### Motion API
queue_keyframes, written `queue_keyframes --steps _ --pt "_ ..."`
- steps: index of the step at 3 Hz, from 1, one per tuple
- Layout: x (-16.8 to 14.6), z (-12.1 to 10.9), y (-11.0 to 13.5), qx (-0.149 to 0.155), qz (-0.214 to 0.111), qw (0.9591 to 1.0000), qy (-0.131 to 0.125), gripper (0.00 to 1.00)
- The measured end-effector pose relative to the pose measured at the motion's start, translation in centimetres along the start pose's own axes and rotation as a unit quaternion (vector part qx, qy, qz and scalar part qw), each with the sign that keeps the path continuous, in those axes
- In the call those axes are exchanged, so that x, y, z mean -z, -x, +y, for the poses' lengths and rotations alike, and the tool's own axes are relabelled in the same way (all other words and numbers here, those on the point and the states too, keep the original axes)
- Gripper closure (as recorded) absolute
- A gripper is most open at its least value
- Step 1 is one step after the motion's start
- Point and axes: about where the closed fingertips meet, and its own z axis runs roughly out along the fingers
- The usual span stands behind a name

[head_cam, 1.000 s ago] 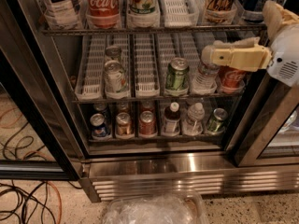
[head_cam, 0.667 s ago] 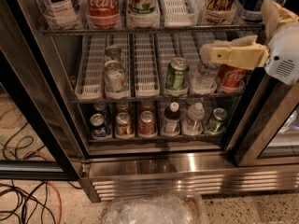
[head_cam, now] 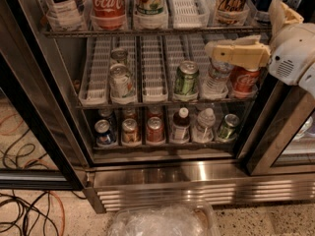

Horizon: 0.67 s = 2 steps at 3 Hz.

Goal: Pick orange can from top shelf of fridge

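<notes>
Nearest us, a clear plastic tub is sitting on the floor before the fridge. Further in, on the right, our gripper is hovering before the middle rack, pointing left; its jaws are standing wide open. Beyond and above, the orange can is standing on the top shelf, toward its right end.

Slim tan-orange and cream orange can, top shelf: upper part cut off by the top edge. Clear plastic water bottle, middle rack: neck hidden behind the cream gripper at right.
</notes>
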Motion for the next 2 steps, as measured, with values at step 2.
queue_keyframes --steps 2 --pt "-3.2 -1.1 -1.1 0.008 -0.009 0.9999 -0.004 0.0"
